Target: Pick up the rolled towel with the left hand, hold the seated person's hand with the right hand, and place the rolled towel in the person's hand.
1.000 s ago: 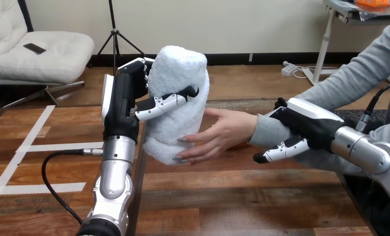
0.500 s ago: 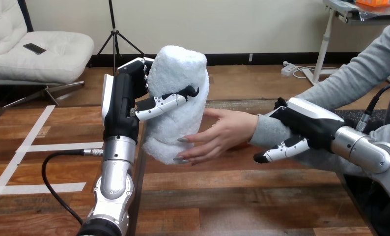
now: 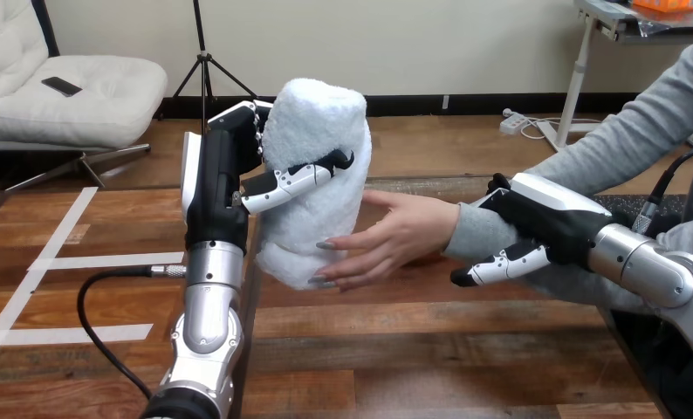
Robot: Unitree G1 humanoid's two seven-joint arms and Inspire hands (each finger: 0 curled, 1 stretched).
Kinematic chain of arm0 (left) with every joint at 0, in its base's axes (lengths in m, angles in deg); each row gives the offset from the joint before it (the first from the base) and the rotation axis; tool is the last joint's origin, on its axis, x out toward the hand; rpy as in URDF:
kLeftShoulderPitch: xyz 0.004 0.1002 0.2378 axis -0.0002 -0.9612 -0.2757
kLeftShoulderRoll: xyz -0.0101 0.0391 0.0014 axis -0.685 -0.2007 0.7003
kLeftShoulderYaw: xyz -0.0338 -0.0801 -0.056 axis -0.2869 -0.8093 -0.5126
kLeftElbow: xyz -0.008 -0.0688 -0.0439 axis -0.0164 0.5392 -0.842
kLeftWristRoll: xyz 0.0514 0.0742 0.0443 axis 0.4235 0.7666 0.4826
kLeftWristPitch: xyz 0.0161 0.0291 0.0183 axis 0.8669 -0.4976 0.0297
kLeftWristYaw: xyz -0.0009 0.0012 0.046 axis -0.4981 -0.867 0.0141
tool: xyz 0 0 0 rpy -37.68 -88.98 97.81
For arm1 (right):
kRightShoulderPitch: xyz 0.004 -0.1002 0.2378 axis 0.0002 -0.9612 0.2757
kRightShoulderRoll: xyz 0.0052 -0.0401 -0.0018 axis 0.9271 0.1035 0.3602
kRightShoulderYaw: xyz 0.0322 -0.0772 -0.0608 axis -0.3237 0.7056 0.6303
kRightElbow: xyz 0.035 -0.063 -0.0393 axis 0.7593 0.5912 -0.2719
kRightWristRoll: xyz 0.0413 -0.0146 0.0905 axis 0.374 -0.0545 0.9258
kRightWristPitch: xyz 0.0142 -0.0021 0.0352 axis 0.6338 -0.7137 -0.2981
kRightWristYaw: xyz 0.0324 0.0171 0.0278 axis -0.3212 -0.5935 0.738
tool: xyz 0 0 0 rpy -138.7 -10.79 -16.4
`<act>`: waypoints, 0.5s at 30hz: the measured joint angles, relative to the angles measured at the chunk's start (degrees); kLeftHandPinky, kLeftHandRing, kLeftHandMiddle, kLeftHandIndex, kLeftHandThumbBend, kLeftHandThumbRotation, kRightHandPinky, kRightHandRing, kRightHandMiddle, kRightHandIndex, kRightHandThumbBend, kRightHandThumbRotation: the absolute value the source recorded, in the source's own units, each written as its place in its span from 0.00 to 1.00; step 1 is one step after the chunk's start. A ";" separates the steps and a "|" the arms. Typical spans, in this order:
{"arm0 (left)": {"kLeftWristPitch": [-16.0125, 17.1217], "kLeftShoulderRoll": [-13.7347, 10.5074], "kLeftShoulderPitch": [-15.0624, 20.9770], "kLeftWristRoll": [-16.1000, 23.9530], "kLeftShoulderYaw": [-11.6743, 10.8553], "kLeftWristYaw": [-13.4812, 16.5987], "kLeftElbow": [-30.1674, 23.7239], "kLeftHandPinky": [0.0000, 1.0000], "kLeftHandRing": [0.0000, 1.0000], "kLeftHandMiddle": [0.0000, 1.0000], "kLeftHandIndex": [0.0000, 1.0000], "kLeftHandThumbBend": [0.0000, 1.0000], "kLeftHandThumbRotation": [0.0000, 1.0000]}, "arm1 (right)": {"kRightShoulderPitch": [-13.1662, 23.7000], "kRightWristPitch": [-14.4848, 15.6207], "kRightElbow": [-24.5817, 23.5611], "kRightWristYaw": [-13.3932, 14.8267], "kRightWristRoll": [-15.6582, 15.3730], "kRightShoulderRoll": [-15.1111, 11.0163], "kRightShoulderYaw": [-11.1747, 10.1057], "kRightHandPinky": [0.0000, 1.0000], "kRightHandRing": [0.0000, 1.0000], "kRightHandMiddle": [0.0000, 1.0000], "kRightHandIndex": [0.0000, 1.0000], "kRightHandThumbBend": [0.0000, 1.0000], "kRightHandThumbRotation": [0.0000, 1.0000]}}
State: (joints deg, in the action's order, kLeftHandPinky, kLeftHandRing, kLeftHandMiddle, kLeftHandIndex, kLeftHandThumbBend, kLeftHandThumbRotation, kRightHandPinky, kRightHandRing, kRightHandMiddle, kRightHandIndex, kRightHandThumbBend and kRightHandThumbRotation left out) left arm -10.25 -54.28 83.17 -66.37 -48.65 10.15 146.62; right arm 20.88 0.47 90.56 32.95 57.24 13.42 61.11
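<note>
Little changed: left hand (image 3: 225,188) fingers curled round rolled towel (image 3: 317,131) touching person's hand (image 3: 404,231), right hand (image 3: 544,218) clasping person's wrist (image 3: 470,237), release still pending.

— Does something change in this last second?

— Only a little. The left hand (image 3: 214,188) is still about as high as before, and the rolled towel (image 3: 317,122) in its fingers (image 3: 292,180) stays at the same height too.

— And the lower end of the towel?

— It is also about as high as before, beside the fingertips of the person's hand (image 3: 400,234).

— Does the arm move?

— Yes. The lower part of the left forearm (image 3: 208,319) is now slightly more to the right.
</note>
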 measured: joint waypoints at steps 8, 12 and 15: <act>0.00 0.49 0.33 0.38 0.05 0.21 0.00 0.34 0.37 0.41 0.41 0.59 0.00 | 0.03 0.00 -0.08 0.01 0.00 0.01 0.00 0.28 0.32 0.37 0.39 0.68 0.44; 0.00 0.81 0.44 0.61 0.05 0.32 0.00 0.34 0.37 0.41 0.42 0.60 0.00 | 0.10 -0.01 -0.08 0.06 0.00 0.01 0.00 0.28 0.32 0.37 0.39 0.68 0.46; 0.00 1.15 0.49 0.60 0.03 0.36 0.00 0.34 0.37 0.41 0.42 0.60 0.00 | 0.16 -0.01 -0.09 0.07 0.00 0.02 0.00 0.28 0.31 0.37 0.39 0.68 0.47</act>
State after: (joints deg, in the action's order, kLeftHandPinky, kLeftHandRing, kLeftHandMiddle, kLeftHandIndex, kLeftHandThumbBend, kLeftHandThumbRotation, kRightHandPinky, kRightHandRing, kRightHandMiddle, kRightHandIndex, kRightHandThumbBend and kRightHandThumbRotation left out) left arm -10.25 -53.12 83.66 -65.77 -48.63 10.50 146.62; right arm 21.04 0.46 90.48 33.02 57.23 13.44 61.11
